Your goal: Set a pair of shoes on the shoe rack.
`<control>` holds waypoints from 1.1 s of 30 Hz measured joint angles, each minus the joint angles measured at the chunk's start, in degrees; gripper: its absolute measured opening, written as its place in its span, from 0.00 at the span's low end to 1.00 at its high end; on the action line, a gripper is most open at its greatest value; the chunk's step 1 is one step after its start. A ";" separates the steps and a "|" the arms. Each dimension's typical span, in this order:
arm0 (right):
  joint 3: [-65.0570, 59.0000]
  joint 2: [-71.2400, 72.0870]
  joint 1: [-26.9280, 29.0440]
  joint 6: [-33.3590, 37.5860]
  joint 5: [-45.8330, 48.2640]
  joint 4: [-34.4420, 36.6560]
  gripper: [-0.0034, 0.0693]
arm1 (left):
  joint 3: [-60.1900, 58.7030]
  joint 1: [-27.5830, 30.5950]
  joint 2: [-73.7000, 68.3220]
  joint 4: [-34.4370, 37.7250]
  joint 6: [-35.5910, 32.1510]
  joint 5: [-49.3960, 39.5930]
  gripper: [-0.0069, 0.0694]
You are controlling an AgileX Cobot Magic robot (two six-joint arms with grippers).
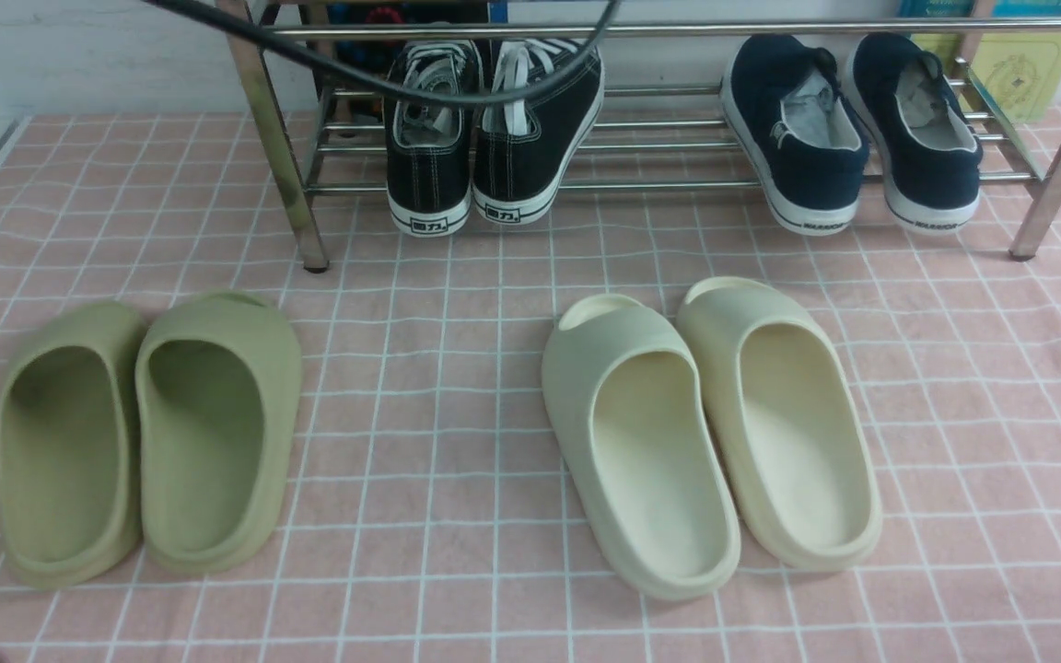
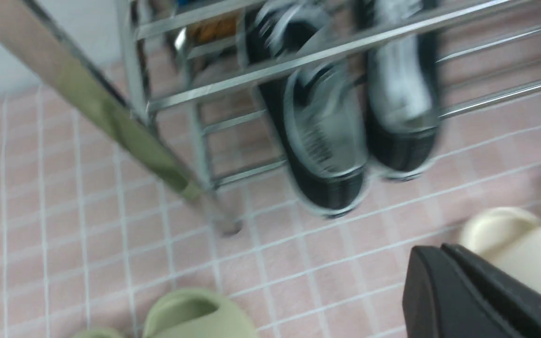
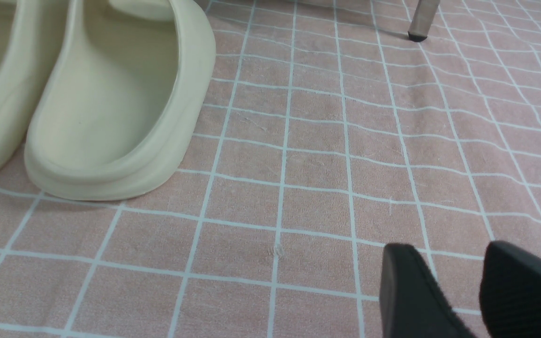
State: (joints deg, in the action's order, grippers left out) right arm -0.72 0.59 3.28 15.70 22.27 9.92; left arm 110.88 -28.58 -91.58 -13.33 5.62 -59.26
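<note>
The two black canvas sneakers, one (image 1: 429, 138) and the other (image 1: 535, 129), stand side by side on the lower bars of the chrome shoe rack (image 1: 277, 157), heels toward me, at its left end. The left wrist view is blurred; it shows the same sneakers (image 2: 322, 141) on the rack (image 2: 298, 61). My left gripper (image 2: 439, 251) is shut and empty, above the floor in front of the rack. My right gripper (image 3: 458, 267) is open and empty over the pink floor, beside a cream slide (image 3: 115, 103). Neither gripper shows in the front view.
Navy slip-on shoes (image 1: 848, 129) sit on the rack's right end. Olive slides (image 1: 144, 433) lie front left, cream slides (image 1: 705, 433) front right of middle, on the pink gridded cloth (image 1: 438, 368). A black cable (image 1: 402, 87) hangs across the rack's top. A rack leg foot (image 3: 418, 33) shows in the right wrist view.
</note>
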 joint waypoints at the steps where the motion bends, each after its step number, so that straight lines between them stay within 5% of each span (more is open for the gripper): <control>1: 0.00 0.00 0.00 0.00 0.00 0.00 0.38 | -0.88 0.00 3.29 3.14 -3.61 0.13 0.13; 7: 0.00 0.00 0.00 0.00 0.00 0.00 0.38 | -19.74 0.00 27.61 17.82 -16.68 9.93 0.13; 17: 0.00 0.00 0.00 0.00 0.00 0.00 0.38 | -69.30 0.00 58.14 22.84 -16.54 40.90 0.13; 33: 0.00 0.00 0.00 0.00 0.00 0.05 0.38 | -90.82 0.00 63.40 30.18 -15.48 44.47 0.15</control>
State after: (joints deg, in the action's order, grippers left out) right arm -0.72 0.59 3.28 15.70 22.27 9.97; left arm 20.06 -28.58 -28.18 16.85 -9.87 -14.79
